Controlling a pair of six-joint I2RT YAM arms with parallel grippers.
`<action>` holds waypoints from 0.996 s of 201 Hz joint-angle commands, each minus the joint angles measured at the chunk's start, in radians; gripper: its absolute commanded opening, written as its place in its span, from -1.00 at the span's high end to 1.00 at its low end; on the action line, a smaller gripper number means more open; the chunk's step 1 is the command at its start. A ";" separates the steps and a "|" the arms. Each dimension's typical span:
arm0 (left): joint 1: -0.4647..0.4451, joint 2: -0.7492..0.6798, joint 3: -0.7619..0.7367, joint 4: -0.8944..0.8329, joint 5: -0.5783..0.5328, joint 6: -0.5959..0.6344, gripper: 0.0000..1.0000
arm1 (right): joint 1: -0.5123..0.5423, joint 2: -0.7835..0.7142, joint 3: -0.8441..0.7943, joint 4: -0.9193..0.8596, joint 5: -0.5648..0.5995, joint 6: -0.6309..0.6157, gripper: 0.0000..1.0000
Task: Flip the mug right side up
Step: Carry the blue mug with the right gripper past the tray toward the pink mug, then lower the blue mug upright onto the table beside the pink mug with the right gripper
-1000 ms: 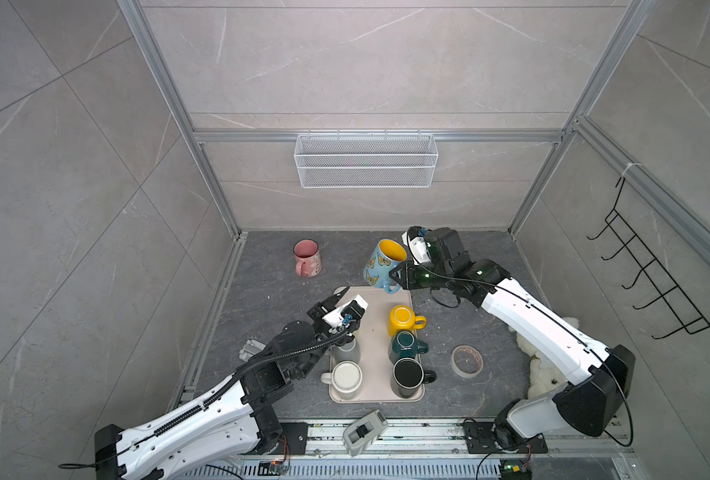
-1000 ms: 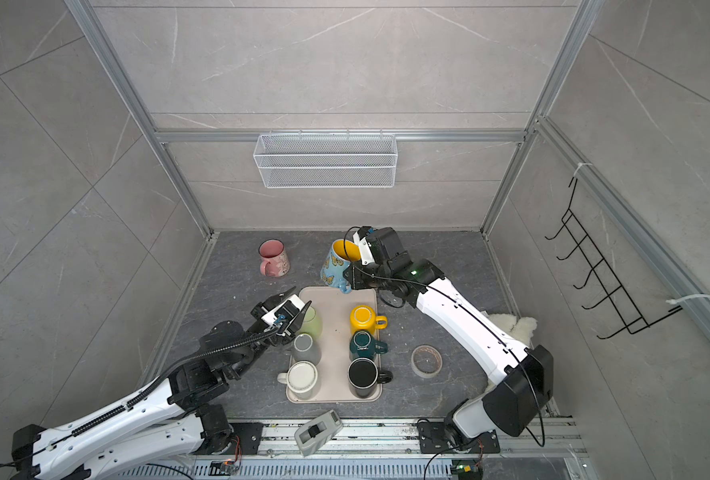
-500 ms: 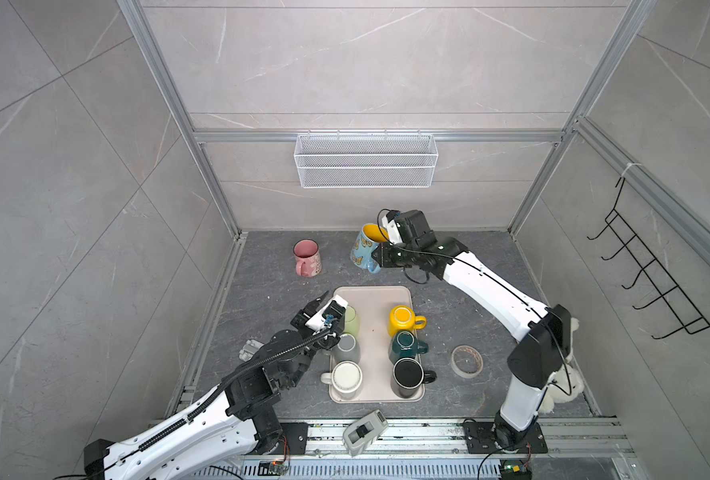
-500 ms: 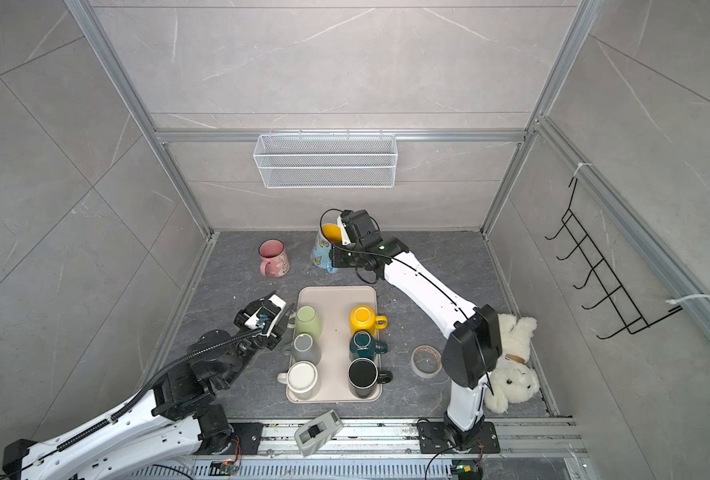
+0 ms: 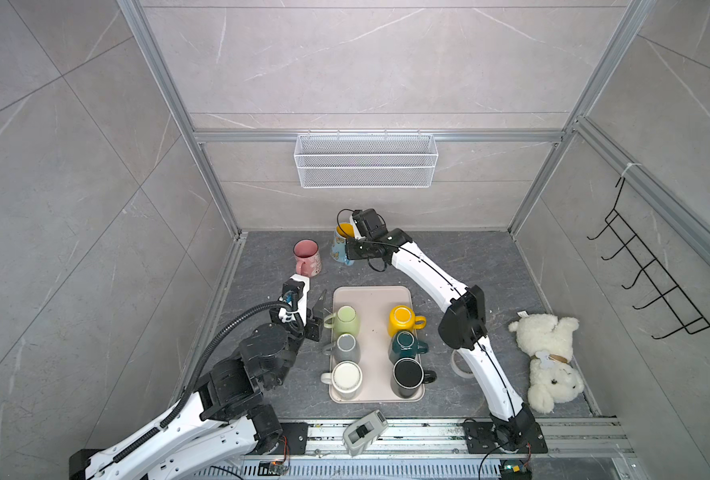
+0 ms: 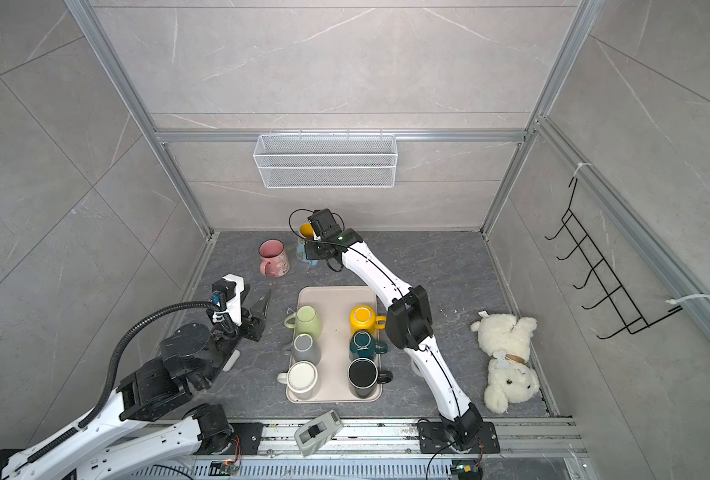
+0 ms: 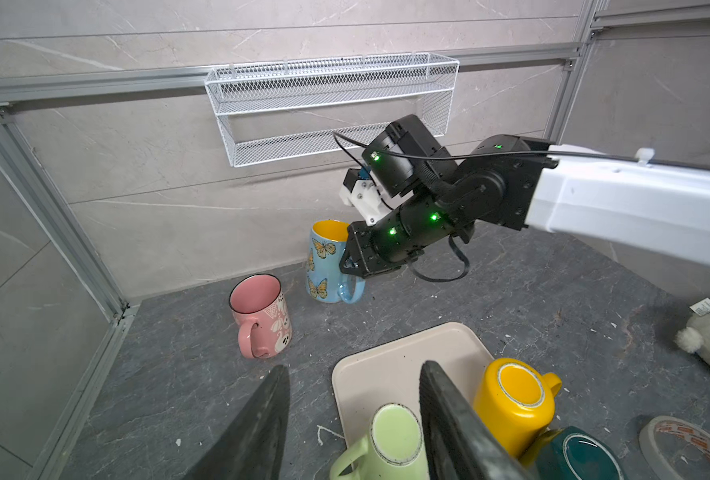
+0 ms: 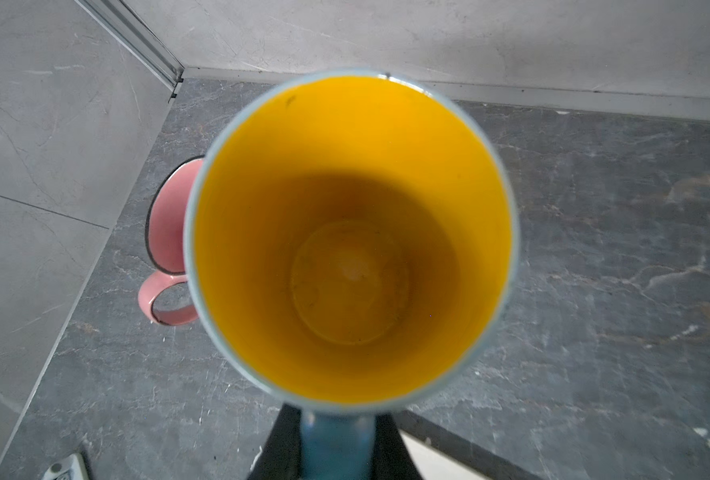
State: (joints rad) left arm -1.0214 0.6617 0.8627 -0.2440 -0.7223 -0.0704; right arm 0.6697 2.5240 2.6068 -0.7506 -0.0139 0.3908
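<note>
Well — arm stretched rearward, right tool (image 7: 346, 268) pinches upright butterfly mug (image 7: 322, 253) handle.

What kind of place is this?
Likely a robot test cell dressed as a kitchen corner: tiled walls in aluminium framing, a wire basket, a hook rack, and a tray of mugs.
</note>
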 commanded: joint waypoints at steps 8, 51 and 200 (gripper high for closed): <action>0.066 0.061 0.041 -0.041 0.082 -0.090 -0.05 | 0.010 0.095 0.246 -0.035 0.030 -0.019 1.00; 0.348 0.146 0.019 -0.007 0.453 -0.250 -0.01 | 0.014 0.128 0.249 -0.013 0.046 -0.005 1.00; 0.624 0.244 -0.102 0.164 0.839 -0.446 -0.01 | 0.052 0.202 0.233 0.044 0.098 -0.025 1.00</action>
State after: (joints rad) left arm -0.4065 0.9092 0.7589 -0.1474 0.0647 -0.4847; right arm 0.7052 2.7304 2.8124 -0.8185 0.0437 0.3885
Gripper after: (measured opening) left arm 0.503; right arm 0.197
